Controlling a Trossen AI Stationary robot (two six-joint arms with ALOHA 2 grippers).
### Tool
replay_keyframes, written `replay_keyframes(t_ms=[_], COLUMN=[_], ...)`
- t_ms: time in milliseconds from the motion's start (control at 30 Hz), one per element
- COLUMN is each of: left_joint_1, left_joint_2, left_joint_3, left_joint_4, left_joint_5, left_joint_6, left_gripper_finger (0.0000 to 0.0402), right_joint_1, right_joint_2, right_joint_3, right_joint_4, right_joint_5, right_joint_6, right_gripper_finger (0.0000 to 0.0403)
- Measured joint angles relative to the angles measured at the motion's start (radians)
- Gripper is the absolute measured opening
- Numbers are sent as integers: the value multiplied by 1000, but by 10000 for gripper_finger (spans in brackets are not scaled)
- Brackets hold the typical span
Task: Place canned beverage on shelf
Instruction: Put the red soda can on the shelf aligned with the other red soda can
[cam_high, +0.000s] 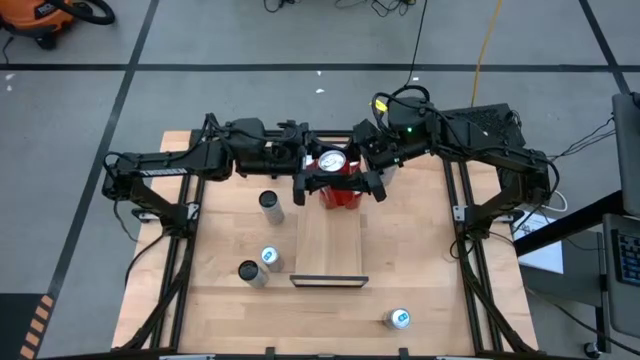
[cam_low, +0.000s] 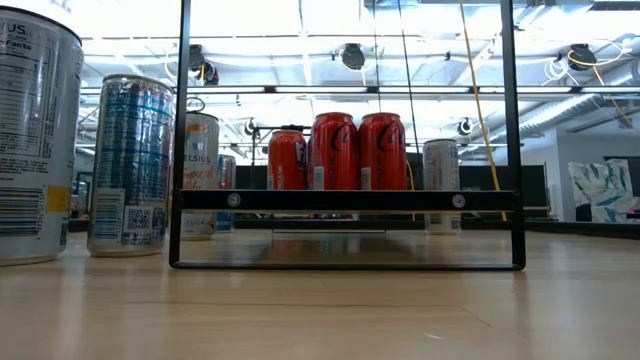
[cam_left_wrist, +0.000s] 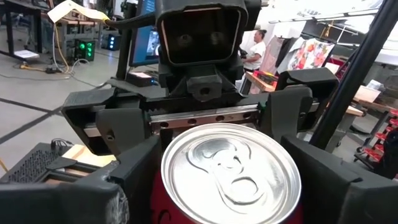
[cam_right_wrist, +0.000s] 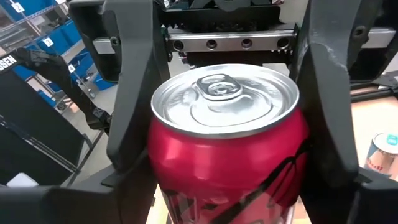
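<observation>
A red beverage can (cam_right_wrist: 227, 155) with a silver top (cam_high: 332, 160) hangs upright, high over the far end of the shelf (cam_high: 330, 245), a light-wood board with a black lip (cam_low: 345, 200). My left gripper (cam_high: 322, 165) reaches in level from the table's left and is shut on it. My right gripper (cam_high: 350, 165) faces it from the table's right, at the same can. Red cans (cam_low: 333, 150) stand upright on their bases at the shelf's far end (cam_high: 347, 195). The low view shows neither gripper nor the lifted can. My left gripper pinches the can's upper wall (cam_right_wrist: 163, 149), just under the rim, between its two fingers (cam_right_wrist: 134, 93), one on the near side and one on the far side. The fingers lie level and come from the table's left. The can stays upright, lifted clear of the cans below.
Several loose cans stand on the tabletop: one left of the shelf (cam_high: 271, 207), two at its near left (cam_high: 269, 258) (cam_high: 251, 272), one near the front edge (cam_high: 398, 318). Black frame rails (cam_high: 465, 230) run along both sides. A person (cam_left_wrist: 255, 46) is in the room beyond.
</observation>
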Motion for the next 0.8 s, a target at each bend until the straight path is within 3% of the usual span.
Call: replay_keyframes(t_ms=[233, 433, 800], left_joint_1=[2, 1, 1], left_joint_2=[-13, -30, -50], left_joint_3=[-2, -2, -30], left_joint_4=[-46, -118, -248], left_joint_5=[0, -9, -43], left_joint_6=[1, 0, -1], left_gripper_finger=[280, 280, 280], right_joint_1=[-1, -1, -1], right_joint_2=[0, -11, -92], right_joint_3=[0, 0, 0], right_joint_4=[-41, -72, -330], right_joint_5=[0, 3, 44], right_joint_6=[26, 18, -30], right_gripper_finger=[333, 336, 336])
